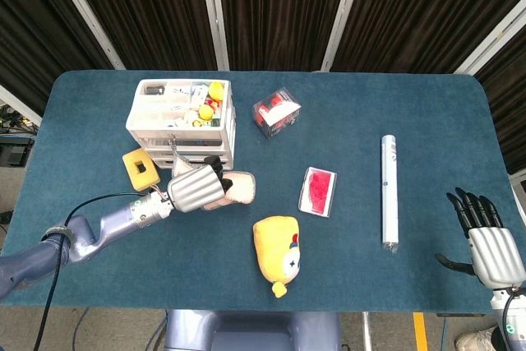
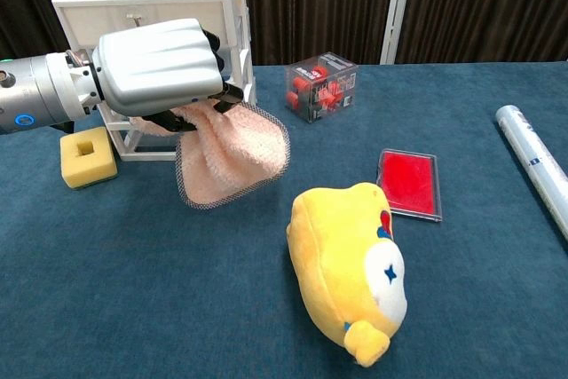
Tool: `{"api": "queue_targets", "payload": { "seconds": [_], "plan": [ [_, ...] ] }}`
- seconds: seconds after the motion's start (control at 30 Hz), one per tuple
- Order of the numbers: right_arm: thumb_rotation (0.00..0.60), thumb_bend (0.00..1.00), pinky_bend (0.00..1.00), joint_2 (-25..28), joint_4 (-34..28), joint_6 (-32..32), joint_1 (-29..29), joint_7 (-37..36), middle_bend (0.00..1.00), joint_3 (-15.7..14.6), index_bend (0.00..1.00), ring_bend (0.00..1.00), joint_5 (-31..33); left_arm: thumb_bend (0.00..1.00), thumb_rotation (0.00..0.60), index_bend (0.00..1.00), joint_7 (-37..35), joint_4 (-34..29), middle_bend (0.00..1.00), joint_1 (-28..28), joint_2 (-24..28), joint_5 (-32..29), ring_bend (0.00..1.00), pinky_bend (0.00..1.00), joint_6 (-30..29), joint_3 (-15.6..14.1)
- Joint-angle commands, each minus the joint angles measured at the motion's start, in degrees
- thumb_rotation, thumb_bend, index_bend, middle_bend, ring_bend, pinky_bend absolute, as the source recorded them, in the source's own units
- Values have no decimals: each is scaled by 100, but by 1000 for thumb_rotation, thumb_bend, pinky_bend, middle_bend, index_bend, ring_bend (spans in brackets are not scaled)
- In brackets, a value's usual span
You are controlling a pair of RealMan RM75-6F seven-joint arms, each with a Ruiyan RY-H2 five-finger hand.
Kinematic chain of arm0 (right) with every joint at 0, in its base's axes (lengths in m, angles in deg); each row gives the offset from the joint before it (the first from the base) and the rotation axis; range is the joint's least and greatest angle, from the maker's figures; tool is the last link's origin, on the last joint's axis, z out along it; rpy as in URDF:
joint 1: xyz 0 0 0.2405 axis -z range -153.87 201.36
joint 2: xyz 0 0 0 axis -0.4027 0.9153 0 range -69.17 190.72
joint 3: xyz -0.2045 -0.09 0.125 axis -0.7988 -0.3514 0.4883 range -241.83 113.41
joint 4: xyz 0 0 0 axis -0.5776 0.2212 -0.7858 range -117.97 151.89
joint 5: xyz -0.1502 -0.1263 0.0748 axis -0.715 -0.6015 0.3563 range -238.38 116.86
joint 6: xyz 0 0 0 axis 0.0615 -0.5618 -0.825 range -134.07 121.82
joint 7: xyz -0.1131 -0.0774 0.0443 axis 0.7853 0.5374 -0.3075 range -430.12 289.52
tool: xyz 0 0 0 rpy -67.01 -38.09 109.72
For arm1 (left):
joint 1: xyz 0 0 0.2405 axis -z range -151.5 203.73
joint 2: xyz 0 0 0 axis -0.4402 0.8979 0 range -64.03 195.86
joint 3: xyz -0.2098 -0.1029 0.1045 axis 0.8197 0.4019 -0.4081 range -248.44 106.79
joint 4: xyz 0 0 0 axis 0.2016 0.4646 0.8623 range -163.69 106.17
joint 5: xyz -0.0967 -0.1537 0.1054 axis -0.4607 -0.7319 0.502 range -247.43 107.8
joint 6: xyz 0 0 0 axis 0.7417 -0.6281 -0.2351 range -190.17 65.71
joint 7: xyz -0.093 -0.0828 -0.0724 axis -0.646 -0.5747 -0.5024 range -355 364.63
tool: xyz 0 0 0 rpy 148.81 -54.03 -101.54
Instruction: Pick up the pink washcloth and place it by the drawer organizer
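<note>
Fluffy pink washcloth with dark mesh edging [image 2: 232, 153] hangs crumpled, lifted off the table, directly in front of the white plastic drawer organizer [image 2: 232, 19], whose open top tray holds small colourful items.

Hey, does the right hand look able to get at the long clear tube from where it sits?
Probably yes. The right hand is open, and only bare table lies between it and the tube.
</note>
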Motion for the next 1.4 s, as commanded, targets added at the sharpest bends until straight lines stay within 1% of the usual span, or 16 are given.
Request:
{"api": "queue_targets", "payload": {
  "seconds": [0.03, 0.07, 0.17, 0.27, 0.4, 0.43, 0.5, 0.57, 0.6, 0.67, 0.77, 0.93, 1.13, 1.2, 1.3, 1.4],
  "plan": [
    [600, 0, 0, -3, 0, -2, -2, 1, 0, 2, 0, 0, 1, 595, 600, 947, 2, 15, 776, -5, -31, -39, 636, 525, 5, 18],
    [600, 0, 0, -2, -2, -3, -2, 1, 0, 2, 0, 0, 2, 520, 600, 937, 0, 14, 759, -7, -46, -62, 622, 524, 16, 28],
    [600, 0, 0, -4, 2, 12, 3, 2, 0, 6, 0, 0, 4, 364, 600, 884, 56, 8, 685, -49, -113, -185, 555, 488, 10, 110],
    [600, 0, 0, 1, -4, 21, 11, -16, 0, 9, 0, 0, 13, 265, 600, 790, 171, -3, 591, -88, -174, -314, 446, 419, 34, 193],
    [600, 0, 0, 2, -8, 29, 14, -31, 0, 15, 0, 0, 18, 108, 600, 561, 355, -64, 380, -97, -159, -398, 226, 288, 101, 241],
    [600, 0, 0, 2, -7, 32, 15, -30, 0, 16, 0, 0, 18, 62, 600, 478, 385, -98, 296, -104, -145, -424, 161, 235, 130, 245],
    [600, 0, 0, -1, -6, 38, 15, -28, 0, 17, 0, 0, 13, 20, 600, 377, 416, -203, 209, -132, -108, -509, 100, 181, 218, 250],
    [600, 0, 0, -2, -6, 42, 17, -26, 0, 18, 0, 0, 11, 1, 597, 287, 486, -334, 150, -170, -67, -608, 59, 144, 308, 265],
    [600, 0, 0, -3, -5, 45, 18, -24, 0, 18, 0, 0, 11, 0, 590, 260, 529, -402, 133, -183, -42, -640, 45, 131, 348, 265],
    [600, 0, 0, -5, -6, 46, 19, -25, 0, 21, 0, 0, 16, 0, 554, 184, 595, -555, 80, -214, 17, -685, 10, 88, 406, 252],
    [600, 0, 0, -6, -10, 47, 20, -27, 0, 24, 0, 0, 21, 0, 499, 101, 677, -791, 17, -257, 125, -716, 0, 34, 496, 198],
    [600, 0, 0, -9, -15, 55, 21, -24, 0, 28, 0, 0, 19, 0, 472, 53, 745, -1169, 0, -362, 285, -833, 0, 1, 544, 191],
    [600, 0, 0, -8, -12, 46, 18, -41, 0, 31, 0, 0, 24, 0, 468, 37, 705, -1805, 0, -592, 566, -983, 0, 0, 346, 233],
    [600, 0, 0, -7, -11, 42, 17, -46, 0, 31, 0, 0, 27, 0, 464, 37, 754, -2114, 0, -741, 713, -1062, 0, 0, 213, 239],
    [600, 0, 0, -3, -14, 35, 16, -47, 0, 27, 0, 0, 27, 0, 462, 38, 860, -2792, 0, -1089, 1025, -1313, 0, 0, 11, 203],
    [600, 0, 0, -5, -12, 44, 20, -13, 0, 22, 0, 0, 13, 0, 456, 38, 1046, -3452, 0, -1549, 1390, -1467, 0, 0, -363, 72]
  ]
}}
